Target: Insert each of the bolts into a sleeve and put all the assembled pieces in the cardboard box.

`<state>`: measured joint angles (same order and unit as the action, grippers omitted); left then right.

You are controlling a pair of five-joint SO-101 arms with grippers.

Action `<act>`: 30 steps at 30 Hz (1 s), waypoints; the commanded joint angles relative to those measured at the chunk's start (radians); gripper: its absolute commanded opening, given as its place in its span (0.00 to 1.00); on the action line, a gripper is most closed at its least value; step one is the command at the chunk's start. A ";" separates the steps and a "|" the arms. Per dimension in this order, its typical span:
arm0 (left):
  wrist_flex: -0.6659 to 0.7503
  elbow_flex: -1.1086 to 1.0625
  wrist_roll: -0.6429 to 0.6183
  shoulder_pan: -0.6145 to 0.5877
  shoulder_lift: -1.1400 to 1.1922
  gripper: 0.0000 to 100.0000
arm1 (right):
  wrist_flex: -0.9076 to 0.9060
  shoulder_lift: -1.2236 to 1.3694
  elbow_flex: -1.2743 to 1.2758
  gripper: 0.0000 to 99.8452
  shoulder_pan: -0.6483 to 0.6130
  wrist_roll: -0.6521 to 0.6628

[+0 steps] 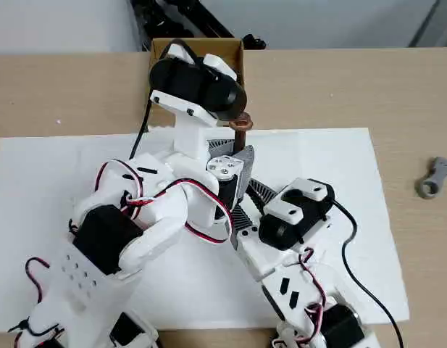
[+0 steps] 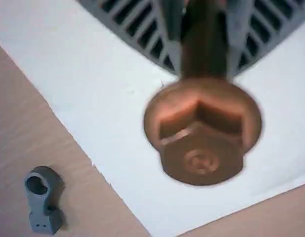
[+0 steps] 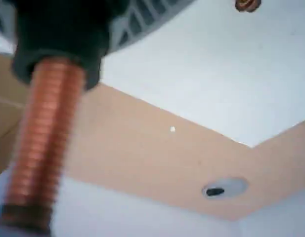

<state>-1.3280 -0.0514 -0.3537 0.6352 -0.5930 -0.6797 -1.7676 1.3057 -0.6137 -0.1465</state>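
A copper bolt (image 1: 241,125) stands head-up just in front of the cardboard box (image 1: 236,51). In the left wrist view its hex head (image 2: 201,133) faces the camera, and my left gripper (image 2: 201,59) is shut on the shank. The left gripper (image 1: 241,156) sits under the bolt in the high view. My right gripper (image 1: 251,194) is close beside it, pointing at the same spot. The bolt's threaded shank (image 3: 43,138) runs close past the right wrist camera, one end behind a black part. A grey sleeve (image 1: 433,177) (image 2: 42,200) lies on bare wood at the far right.
A white sheet (image 1: 339,167) covers the middle of the table. A second bolt (image 3: 247,5) lies on it in the distance. A round grommet (image 3: 224,187) is set in the wooden top. The left arm's wrist camera (image 1: 194,80) hides most of the box.
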 commanded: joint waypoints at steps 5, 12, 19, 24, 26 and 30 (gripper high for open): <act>0.012 -0.010 -0.006 0.000 -0.011 0.01 | 0.025 -0.016 -0.008 0.00 -0.002 0.005; -0.003 -0.013 -0.005 -0.041 -0.011 0.01 | 0.025 -0.016 -0.009 0.00 -0.002 0.005; 0.003 -0.058 -0.011 -0.075 -0.011 0.01 | 0.025 -0.016 -0.009 0.00 -0.002 0.005; 0.052 -0.107 -0.034 -0.072 -0.011 0.01 | 0.025 -0.016 -0.009 0.00 -0.002 0.005; 0.046 -0.110 -0.034 -0.071 -0.011 0.01 | 0.025 -0.016 -0.011 0.00 -0.002 0.005; 0.006 -0.105 -0.029 -0.063 -0.011 0.01 | 0.025 -0.016 -0.011 0.00 -0.002 0.005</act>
<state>-1.2958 -0.1634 -0.3828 0.5831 -0.5946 -0.6797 -1.7645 1.3119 -0.6183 -0.1465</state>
